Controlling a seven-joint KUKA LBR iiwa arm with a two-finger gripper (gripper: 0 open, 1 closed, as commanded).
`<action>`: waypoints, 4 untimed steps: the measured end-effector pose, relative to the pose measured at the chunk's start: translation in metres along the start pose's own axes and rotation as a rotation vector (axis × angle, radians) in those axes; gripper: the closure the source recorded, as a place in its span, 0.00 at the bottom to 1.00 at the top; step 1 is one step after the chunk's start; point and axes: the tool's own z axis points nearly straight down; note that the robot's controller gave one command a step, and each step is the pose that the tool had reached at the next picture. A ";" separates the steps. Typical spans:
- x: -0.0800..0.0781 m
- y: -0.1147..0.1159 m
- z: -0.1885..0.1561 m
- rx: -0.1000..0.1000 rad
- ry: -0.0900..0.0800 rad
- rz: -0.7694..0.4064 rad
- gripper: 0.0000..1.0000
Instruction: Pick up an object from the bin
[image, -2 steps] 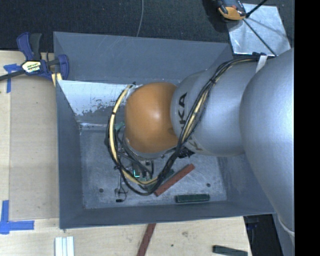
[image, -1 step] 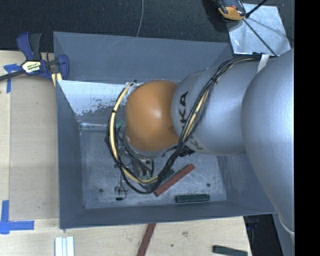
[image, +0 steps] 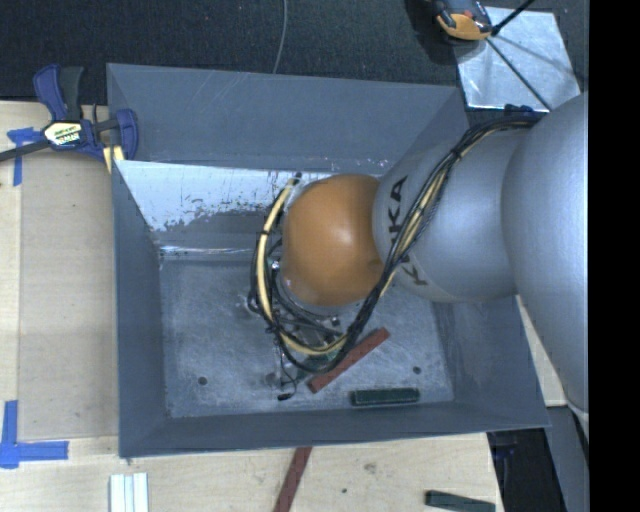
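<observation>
Down on the bin's (image: 200, 330) scuffed grey metal floor, a flat reddish-brown stick (image: 355, 357) lies slanted, with the pincer (image: 284, 384) just beside its lower-left end. A slim dark green bar (image: 385, 397) rests just below the stick. The rounded orange cover (image: 330, 240) and looping cables (image: 265, 262) hide much of the pincer, so I cannot tell whether it is released or clenched.

One camera above the bin (image: 135, 330), looking down somewhat aslant, close in, arm (image: 470, 230) entering from right

Probably a robotics lab, KUKA arm (image: 470, 230), scuffed grey metal bin (image: 137, 340)
</observation>
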 end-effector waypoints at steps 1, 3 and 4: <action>0.008 -0.054 -0.007 0.001 0.004 -0.029 0.00; 0.026 -0.082 0.032 0.000 0.007 -0.214 0.00; 0.026 -0.086 0.030 0.000 0.003 -0.188 1.00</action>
